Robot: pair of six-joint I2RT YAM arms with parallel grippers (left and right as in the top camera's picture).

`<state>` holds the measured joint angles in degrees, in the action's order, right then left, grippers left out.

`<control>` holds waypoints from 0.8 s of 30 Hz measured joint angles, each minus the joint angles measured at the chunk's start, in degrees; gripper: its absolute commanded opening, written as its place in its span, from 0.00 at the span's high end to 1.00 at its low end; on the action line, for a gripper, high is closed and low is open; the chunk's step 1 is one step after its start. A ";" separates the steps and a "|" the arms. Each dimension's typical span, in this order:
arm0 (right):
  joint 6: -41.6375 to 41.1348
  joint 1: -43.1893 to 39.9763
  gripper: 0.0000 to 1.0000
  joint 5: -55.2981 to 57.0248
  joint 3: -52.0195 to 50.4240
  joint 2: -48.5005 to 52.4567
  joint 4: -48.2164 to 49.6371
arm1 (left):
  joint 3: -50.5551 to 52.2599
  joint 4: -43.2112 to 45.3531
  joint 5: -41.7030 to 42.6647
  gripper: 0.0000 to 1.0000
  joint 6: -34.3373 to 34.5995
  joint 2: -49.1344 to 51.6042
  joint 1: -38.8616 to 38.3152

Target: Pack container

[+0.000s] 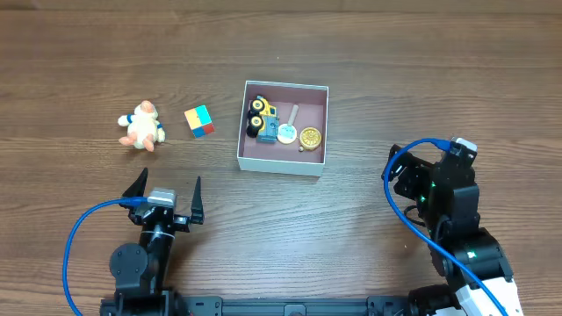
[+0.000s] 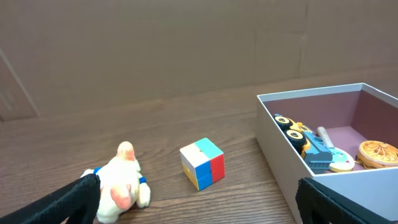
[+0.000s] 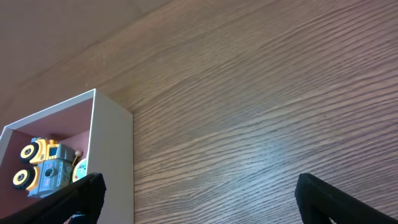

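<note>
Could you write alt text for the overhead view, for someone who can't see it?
A pink-lined white square box on a wooden table holds a yellow toy truck and a gold disc. Left of it lie a coloured cube and a plush toy; the left fingers, spread open, and the right arm sit at the near edge.

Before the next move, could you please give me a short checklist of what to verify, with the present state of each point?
1. The left pincer is open and empty: ok.
2. The right pincer is open and empty: ok.
3. All toys are inside the container: not ok. The colour cube and the plush toy lie on the table beside it.
4. The container has room for them: ok, part of the pink floor is bare.
5. The way from the left pincer to the colour cube is free: ok, nothing lies between them.
6. The toy truck sits below the rim: ok.
</note>
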<state>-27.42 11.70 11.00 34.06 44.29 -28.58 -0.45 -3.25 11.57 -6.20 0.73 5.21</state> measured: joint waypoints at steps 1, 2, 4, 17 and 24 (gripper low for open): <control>-0.02 0.00 0.00 0.00 0.00 0.00 0.00 | -0.02 0.00 0.00 0.00 0.00 0.00 0.00; -0.02 0.00 0.00 0.02 0.00 0.00 -0.02 | 0.00 0.00 0.00 0.00 0.00 0.00 0.00; 0.00 0.00 0.00 0.02 0.00 0.00 -0.02 | 0.00 0.00 0.00 0.00 0.00 0.00 0.00; 0.02 0.00 0.00 0.20 0.00 0.00 -0.04 | 0.00 0.26 5.70 0.00 21.77 0.00 0.00; -0.02 0.00 0.00 0.24 0.00 0.00 -0.07 | -0.02 0.44 14.23 0.00 30.25 0.00 0.00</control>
<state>-27.44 11.70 11.25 34.06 44.29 -28.64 -0.47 -2.81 25.80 24.05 0.73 5.21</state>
